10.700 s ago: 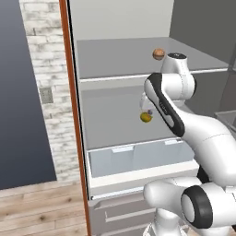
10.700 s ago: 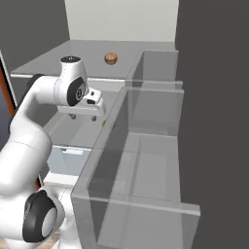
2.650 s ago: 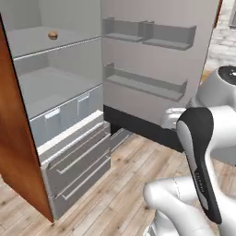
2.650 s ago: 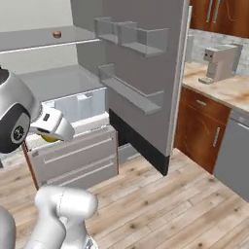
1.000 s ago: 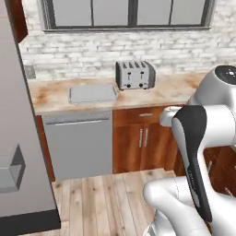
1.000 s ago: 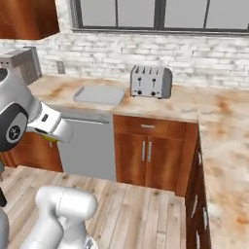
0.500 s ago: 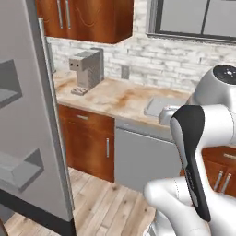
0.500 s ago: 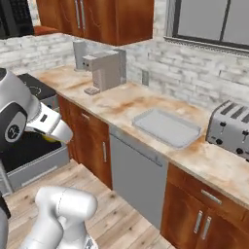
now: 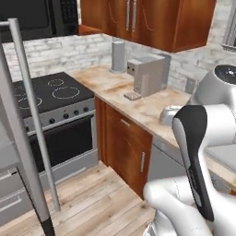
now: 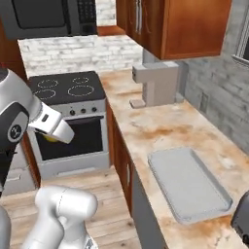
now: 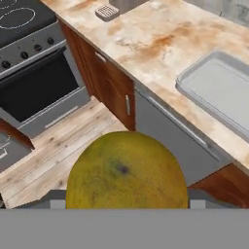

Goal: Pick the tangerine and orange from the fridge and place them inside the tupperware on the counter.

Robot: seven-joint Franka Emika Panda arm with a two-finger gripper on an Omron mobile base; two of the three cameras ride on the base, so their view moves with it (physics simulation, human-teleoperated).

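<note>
Claw (image 10: 50, 136) pinching a yellow-green orange (image 11: 126, 171), held over the wood floor (image 11: 58, 141) beside the oven (image 11: 36, 87); tupperware (image 10: 187, 185) on the counter (image 10: 146, 127), coffee machine (image 10: 154, 83) beyond it.

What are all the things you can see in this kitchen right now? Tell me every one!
fruit: one, yellow-green, held in the pincer, close to the hand camera
tupperware: one, light grey, empty, lying on the counter
counter: one, beige with orange-brown marbling, above the brown cabinets
coffee machine: one, grey, on the counter by the wall
stovetop: one, black, beside the counter
oven: one, silver with a dark door, under the stovetop
microwave: one, dark, above the stovetop
wall cabinets: brown wood, above the counter
floor: light wood planks
arm: one, white with dark joints
pincer: one, shut on the fruit
</note>
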